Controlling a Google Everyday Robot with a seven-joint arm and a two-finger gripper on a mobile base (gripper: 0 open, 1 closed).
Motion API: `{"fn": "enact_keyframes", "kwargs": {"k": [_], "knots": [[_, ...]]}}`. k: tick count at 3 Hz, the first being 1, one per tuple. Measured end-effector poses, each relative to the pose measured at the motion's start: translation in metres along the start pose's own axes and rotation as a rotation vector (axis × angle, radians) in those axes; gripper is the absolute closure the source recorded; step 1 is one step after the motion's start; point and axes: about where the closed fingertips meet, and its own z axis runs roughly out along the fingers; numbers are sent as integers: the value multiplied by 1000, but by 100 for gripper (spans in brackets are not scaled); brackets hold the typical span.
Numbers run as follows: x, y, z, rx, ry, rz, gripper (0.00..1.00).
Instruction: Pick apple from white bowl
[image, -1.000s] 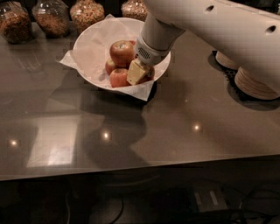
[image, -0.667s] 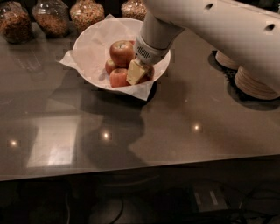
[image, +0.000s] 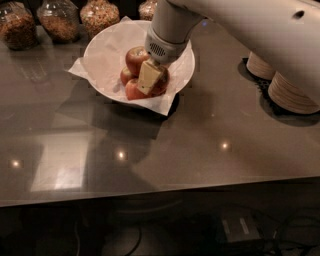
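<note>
The gripper (image: 151, 77) is down inside the white bowl (image: 100, 46), pushed in among the apples (image: 136, 58), and its pale tip lies against the right apple (image: 163, 84) of the heap. From where I stand I cannot tell if the gripper is clenched on this fruit or released, because the thick wrist hides too much.

The arm (image: 240, 25) reaches in from the far right corner of the tabletop (image: 200, 150) and slants down steeply. I think this is because the bowl is shallow and the fruit must be taken from above.

The apples, red with some yellow, are packed together in the middle of the bowl on crinkled white paper (image: 80, 69), whose corners hang over the rim. The bowl stands near the far edge, a little left of the middle.

Behind it, along the far edge toward the left corner, stands a row of glass jars (image: 59, 20) with brown food. Near the right edge are stacked beige paper bowls (image: 292, 92), well apart from the gripper.

In my judgement the work is at the grasping step, and no apple is lifted yet.
</note>
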Motion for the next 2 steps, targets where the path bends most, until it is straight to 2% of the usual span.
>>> {"fn": "enact_keyframes", "kwargs": {"k": [1, 2], "knots": [[-8, -3, -19, 1, 10, -56, 100], [-14, -11, -42, 5, -15, -94, 100]]}}
